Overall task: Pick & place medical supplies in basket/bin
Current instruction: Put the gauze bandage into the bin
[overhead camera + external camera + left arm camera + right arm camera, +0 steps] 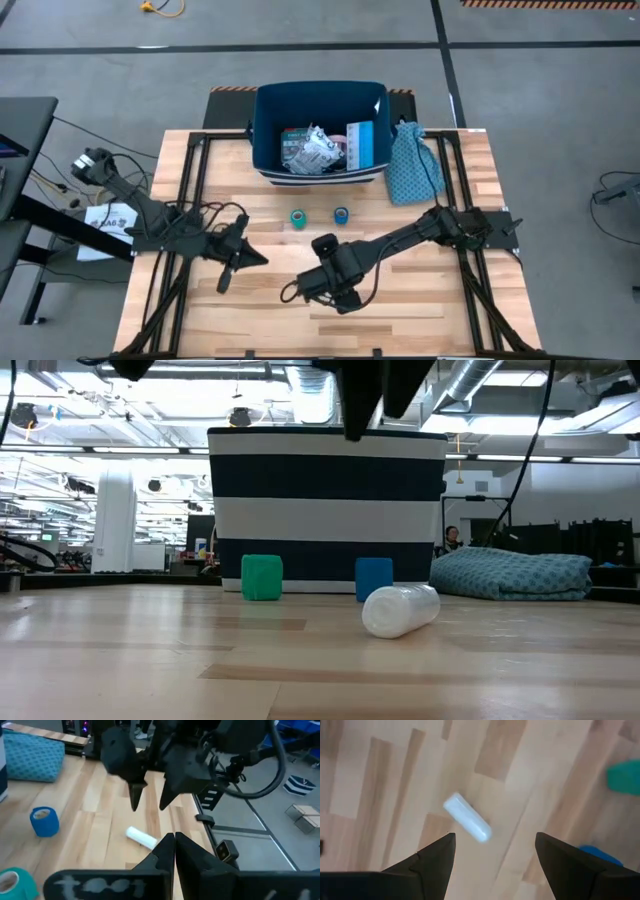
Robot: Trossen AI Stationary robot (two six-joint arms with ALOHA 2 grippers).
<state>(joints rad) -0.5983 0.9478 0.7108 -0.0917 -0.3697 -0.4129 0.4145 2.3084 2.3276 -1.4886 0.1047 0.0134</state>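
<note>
Open right claw [495, 851] hides the white tube [467, 817] from overhead.

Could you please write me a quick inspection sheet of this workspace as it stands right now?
Surface: light wooden slat table, flat.
Job's things: small white plastic tube lying on its side; teal tape roll and blue tape roll standing before the navy white-striped fabric bin, which holds printed packets.
Clutter: teal dotted cloth bunched beside the bin.
Grippers: right gripper open, poised above the tube, apart from it; left gripper shut, empty, waiting at the table's left.
Cables: black leads on the left arm; a loop by the right gripper.
Surroundings: grey floor, yellow cord, a person far behind.
</note>
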